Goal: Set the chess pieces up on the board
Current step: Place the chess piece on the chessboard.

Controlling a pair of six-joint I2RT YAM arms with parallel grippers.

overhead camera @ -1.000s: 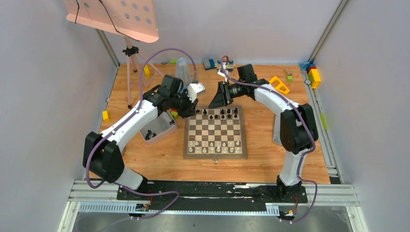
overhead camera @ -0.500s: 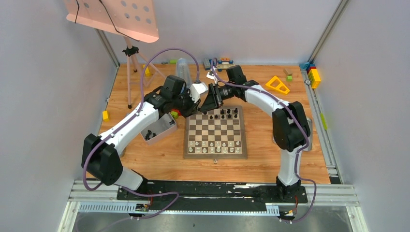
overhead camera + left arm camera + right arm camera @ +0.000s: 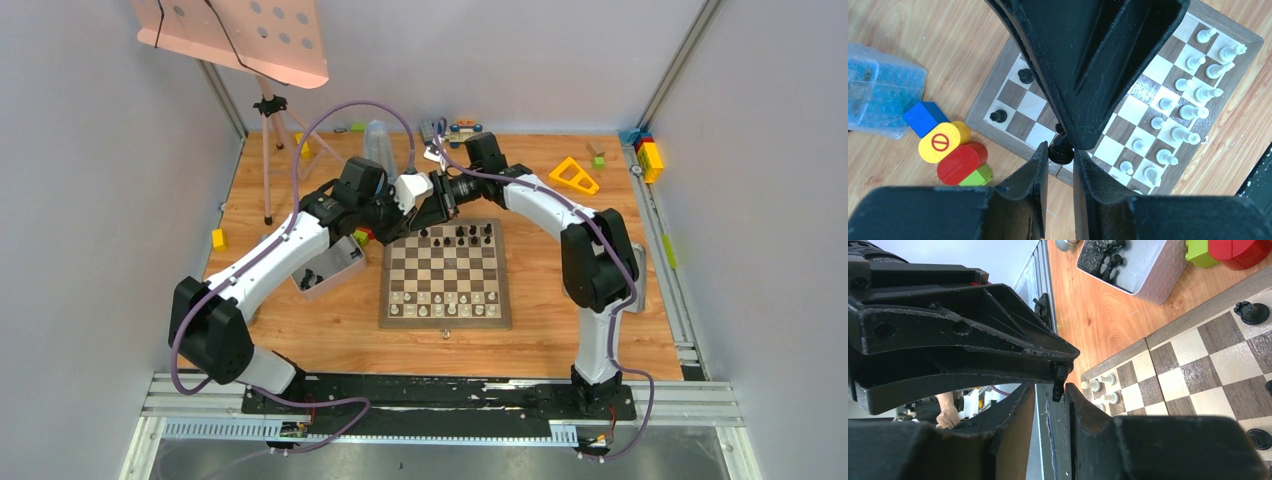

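The board (image 3: 384, 290) lies mid-table, with black chess pieces (image 3: 460, 232) on its far rows and white ones (image 3: 440, 300) on its near rows. Both grippers meet above its far-left corner. My left gripper (image 3: 1058, 155) is shut on the base of a black piece (image 3: 1060, 152), held well above the board's edge. The right gripper (image 3: 1050, 390) faces it tip to tip. Its fingers straddle the top of that piece (image 3: 1059, 382), one finger touching it and a gap showing on the other side. In the top view the held piece is hidden between the two grippers.
A grey tray (image 3: 330, 268) holding more black pieces (image 3: 1108, 260) stands left of the board. Red, yellow, blue and green toy blocks (image 3: 948, 145) and a blue plastic bag (image 3: 883, 100) lie by the board's far-left corner. A tripod stand (image 3: 270, 110) is at the back left.
The right arm moved slightly left from above the board's far edge to meet the left gripper, and its fingers narrowed around the piece's top. The left gripper edged slightly right, still holding the piece.
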